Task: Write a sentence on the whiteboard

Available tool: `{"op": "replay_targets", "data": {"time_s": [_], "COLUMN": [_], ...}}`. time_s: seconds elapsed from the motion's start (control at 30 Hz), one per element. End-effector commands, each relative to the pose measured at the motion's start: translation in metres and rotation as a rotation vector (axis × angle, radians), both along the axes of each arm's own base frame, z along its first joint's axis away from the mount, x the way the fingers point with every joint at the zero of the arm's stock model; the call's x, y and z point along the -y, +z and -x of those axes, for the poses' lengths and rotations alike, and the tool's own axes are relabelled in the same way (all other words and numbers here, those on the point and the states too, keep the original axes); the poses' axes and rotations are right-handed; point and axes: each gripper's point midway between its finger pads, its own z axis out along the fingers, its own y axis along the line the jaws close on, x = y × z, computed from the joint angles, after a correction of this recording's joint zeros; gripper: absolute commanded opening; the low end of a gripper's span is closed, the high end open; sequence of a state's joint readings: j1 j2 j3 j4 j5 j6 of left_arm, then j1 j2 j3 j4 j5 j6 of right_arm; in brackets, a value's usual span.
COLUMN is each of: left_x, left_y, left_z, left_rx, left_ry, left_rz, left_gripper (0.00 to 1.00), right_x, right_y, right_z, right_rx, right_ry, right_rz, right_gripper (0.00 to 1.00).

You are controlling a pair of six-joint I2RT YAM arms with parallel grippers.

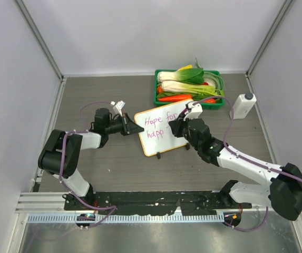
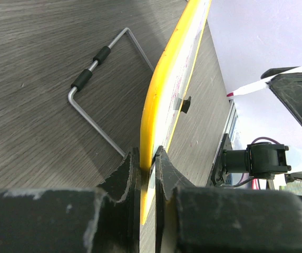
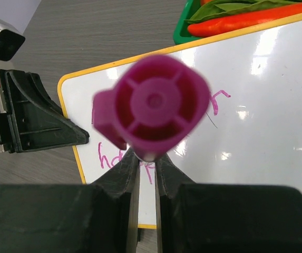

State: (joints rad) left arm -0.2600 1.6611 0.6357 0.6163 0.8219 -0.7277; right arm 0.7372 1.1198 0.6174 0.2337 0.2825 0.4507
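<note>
Clamping the board's [image 1: 166,142] edge in my left gripper [image 2: 148,158] mid-table by the tray [image 1: 156,95], I'm holding the marker [image 3: 156,105], clenched in my right gripper [image 3: 146,161], at the half-done words [image 1: 160,120], risking a smeared stroke if the board is slipping sideways.

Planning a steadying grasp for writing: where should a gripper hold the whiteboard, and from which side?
Its thin left rim, approached from the left, jaws closing on front and back. The whiteboard is a thin flat panel, its face is needed by the marker, and the left gripper holds it there.
</note>
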Motion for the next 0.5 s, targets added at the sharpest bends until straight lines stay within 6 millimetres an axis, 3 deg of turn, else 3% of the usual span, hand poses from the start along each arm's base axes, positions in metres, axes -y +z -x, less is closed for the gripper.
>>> {"op": "replay_targets", "data": {"time_s": [0.0, 0.27, 0.47], "left_x": [-0.021, -0.021, -0.020], "left_y": [-0.050, -0.051, -0.053], "left_z": [0.000, 0.001, 0.001], "left_rx": [-0.081, -0.088, -0.095], "left_ry": [0.094, 0.094, 0.093], "left_rz": [-0.163, -0.165, -0.166], "left_gripper": [0.00, 0.00, 0.00], "right_x": [-0.011, -0.016, -0.019], "right_y": [0.023, -0.003, -0.007], "right_z": [-0.018, -0.029, -0.033], "right_rx": [0.057, 0.024, 0.023], "right_ry": [-0.013, -0.029, -0.044], "right_rz": [-0.034, 0.001, -0.015], "right_gripper": [0.02, 0.01, 0.02]}}
